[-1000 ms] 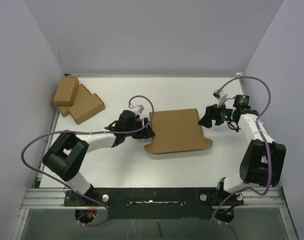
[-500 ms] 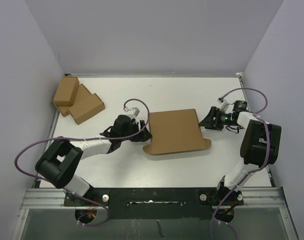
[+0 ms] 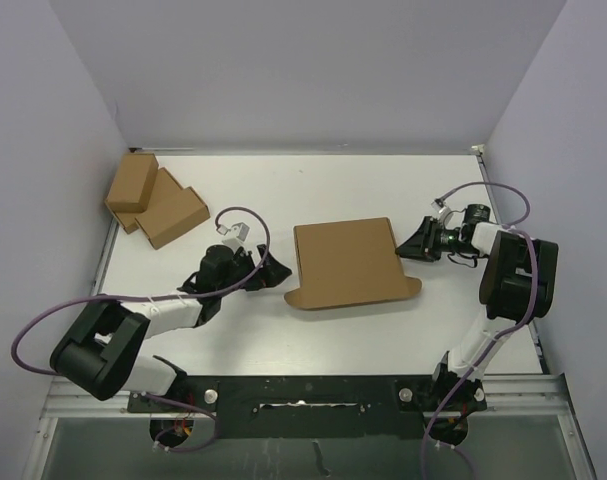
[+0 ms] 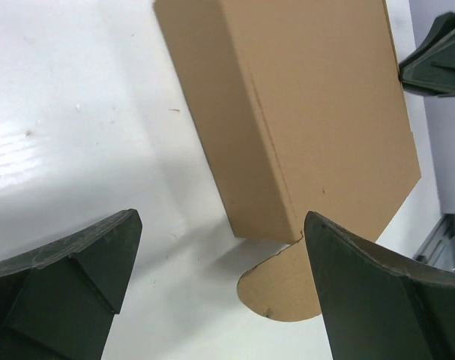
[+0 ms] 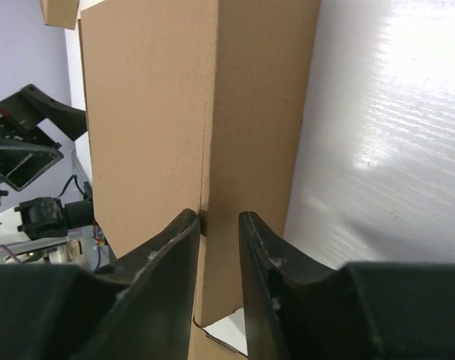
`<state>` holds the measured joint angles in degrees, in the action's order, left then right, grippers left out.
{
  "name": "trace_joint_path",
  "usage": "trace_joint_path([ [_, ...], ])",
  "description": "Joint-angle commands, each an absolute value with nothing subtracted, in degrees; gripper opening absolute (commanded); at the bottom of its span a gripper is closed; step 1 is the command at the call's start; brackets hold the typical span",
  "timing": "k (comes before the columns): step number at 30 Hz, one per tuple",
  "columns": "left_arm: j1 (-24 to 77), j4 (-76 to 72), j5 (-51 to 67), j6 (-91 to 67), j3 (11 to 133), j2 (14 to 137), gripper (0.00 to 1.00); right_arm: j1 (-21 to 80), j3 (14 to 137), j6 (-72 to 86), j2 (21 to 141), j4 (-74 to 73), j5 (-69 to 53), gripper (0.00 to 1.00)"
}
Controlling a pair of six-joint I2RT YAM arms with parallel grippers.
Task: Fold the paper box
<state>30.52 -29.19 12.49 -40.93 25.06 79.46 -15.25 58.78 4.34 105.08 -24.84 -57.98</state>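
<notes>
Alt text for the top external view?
A shallow brown paper box lies centre frame. The left gripper, open, sits just clear of its left side; the right gripper meets its right edge. Three smaller cardboard boxes sit far left.

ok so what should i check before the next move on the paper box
1. Left gripper open, clear of the paper box: ok.
2. Paper box lying flat on the table: ok.
3. Rounded flap tucked in: not ok, it sticks out at the near corner.
4. Right gripper holding the box's right edge: cannot tell, jaws narrow, close to it.
5. Three smaller boxes out of the way, far left: ok.
</notes>
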Motion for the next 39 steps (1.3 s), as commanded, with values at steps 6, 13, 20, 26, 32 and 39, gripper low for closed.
trace_joint_path([
  [6,29.00,-45.29,16.50,-53.34,22.27,82.47,0.98,-19.59,60.63,5.16,111.04,-25.78,-58.49,0.22],
  [13,31.96,-56.11,16.88,-59.83,23.54,92.70,0.98,-19.62,60.56,5.11,111.33,-25.91,-58.07,0.21],
  [20,33.43,-56.89,14.08,-60.80,24.43,96.93,0.98,-20.03,61.63,3.44,109.44,-26.15,-64.83,0.48],
  [26,33.48,-56.28,13.89,-60.11,24.98,97.73,0.98,-18.62,61.89,1.79,108.51,-26.48,-66.86,0.64],
  [32,33.48,-55.92,13.60,-59.61,25.49,98.94,0.98,-16.48,63.21,0.36,110.64,-29.09,-61.96,0.52],
  [39,33.48,-60.84,14.05,-60.96,24.64,101.62,0.98,-19.19,62.66,1.44,113.40,-29.35,-61.19,0.21],
])
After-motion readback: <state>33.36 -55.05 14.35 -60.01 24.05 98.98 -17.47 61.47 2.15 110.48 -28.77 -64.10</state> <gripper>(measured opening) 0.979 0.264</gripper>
